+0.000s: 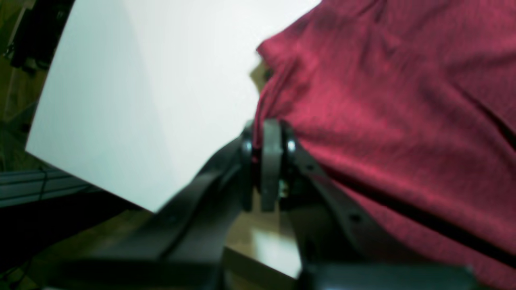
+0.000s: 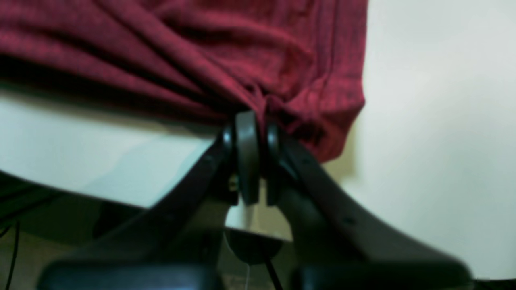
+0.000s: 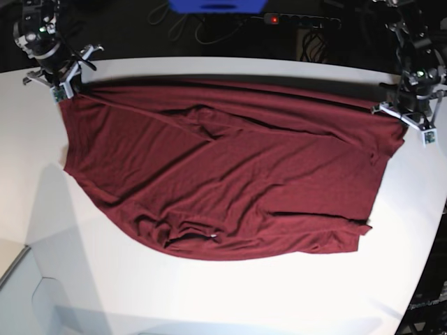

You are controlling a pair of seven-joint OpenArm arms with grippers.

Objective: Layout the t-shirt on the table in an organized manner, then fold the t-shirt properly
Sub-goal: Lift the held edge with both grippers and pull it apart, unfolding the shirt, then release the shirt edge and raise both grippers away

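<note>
Dark maroon knit t-shirt (image 3: 223, 181) lies spread on the wide white table (image 3: 230, 300); left gripper (image 1: 268, 133) and right gripper (image 2: 252, 121) each pinch a far corner

White table (image 3: 230, 300), curved edge; maroon t-shirt (image 3: 223, 174) spread wide across it, wrinkled, lower hem bunched.
</note>
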